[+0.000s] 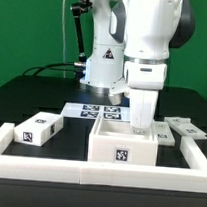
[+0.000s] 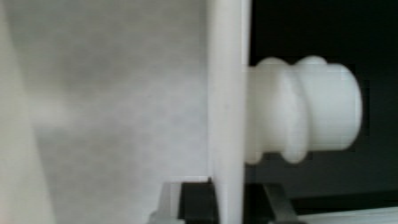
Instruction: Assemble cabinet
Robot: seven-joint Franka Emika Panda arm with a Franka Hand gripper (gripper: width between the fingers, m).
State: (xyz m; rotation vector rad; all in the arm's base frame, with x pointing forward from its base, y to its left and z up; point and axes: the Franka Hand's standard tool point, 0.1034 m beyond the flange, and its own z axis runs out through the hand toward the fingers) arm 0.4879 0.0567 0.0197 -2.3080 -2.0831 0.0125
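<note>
Only in the exterior view was the whole layout seen. The cabinet's hollow box body point(image 1: 123, 153) stood on the black table point(image 1: 22, 96) just inside the near rail of the white border frame point(image 1: 37, 167). Its opening was turned upward, a tagged wall faced the camera, and its long axis ran from the exterior view's left to right. The gripper point(image 1: 140, 119) was lowered over the box's far part, towards the exterior view's right. A smaller tagged block point(image 1: 36, 130) lay well apart at the exterior view's left, its long axis set diagonally. Flat panels point(image 1: 185, 128) lay at the right, and the marker board point(image 1: 94, 112) behind.

Only in the wrist view were a broad white surface point(image 2: 107, 110), seen nearly edge-on, and a ribbed round white piece point(image 2: 302, 110) just beside it shown close up. Whether the jaws were spread or clamped could not be told from either view.
</note>
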